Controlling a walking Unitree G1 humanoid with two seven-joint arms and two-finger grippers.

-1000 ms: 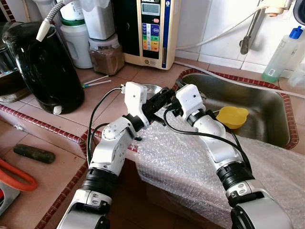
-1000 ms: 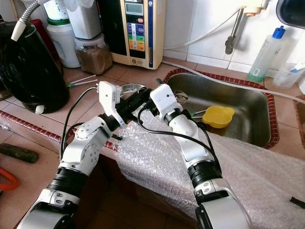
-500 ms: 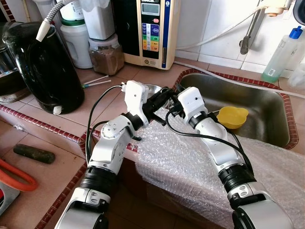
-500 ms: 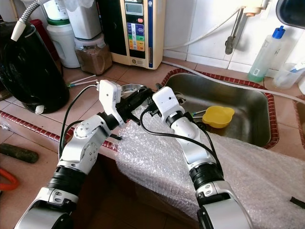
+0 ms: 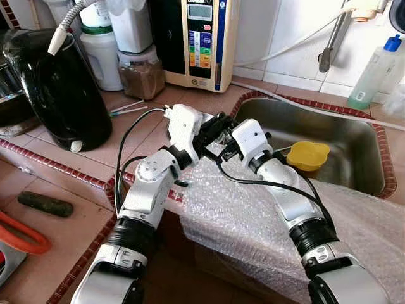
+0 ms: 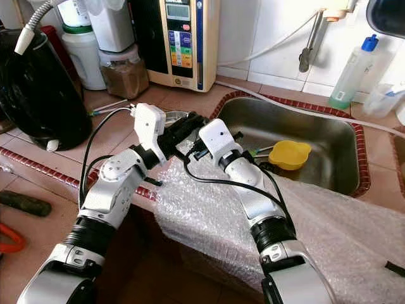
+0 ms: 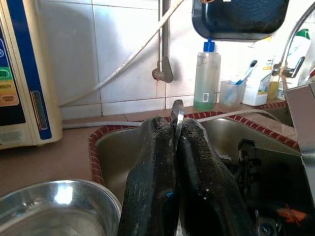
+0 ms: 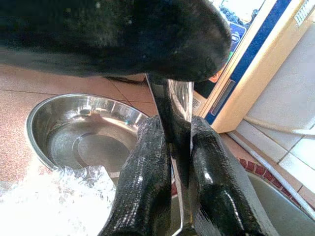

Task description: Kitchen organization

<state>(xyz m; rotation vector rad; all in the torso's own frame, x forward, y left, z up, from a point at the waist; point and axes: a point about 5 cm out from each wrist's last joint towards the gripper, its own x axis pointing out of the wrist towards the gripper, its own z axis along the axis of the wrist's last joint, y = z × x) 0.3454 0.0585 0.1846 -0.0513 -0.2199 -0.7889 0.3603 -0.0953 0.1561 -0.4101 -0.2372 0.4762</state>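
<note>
A thin flat metal utensil [image 8: 179, 105] is held between both grippers above the counter, at the near left corner of the sink [image 5: 354, 183]. My left gripper [image 5: 217, 125] is shut on one end; the metal tip [image 7: 177, 114] pokes out between its black fingers. My right gripper [image 5: 223, 151] is shut on the same strip from the other side, close under the left one. A steel bowl [image 8: 81, 132] sits on the tiled counter just below and behind them, mostly hidden in the head views.
Bubble wrap [image 5: 253, 215] drapes over the counter's front edge under my right arm. A yellow cup [image 5: 308, 154] lies in the sink. A black kettle [image 5: 57, 88], a brown-powder jar [image 5: 140, 73], a water purifier [image 5: 201, 41] and a soap bottle [image 5: 373, 69] line the back.
Both grippers stay clamped on the utensil. The joined pair has shifted slightly, with the right wrist sinking a little.
</note>
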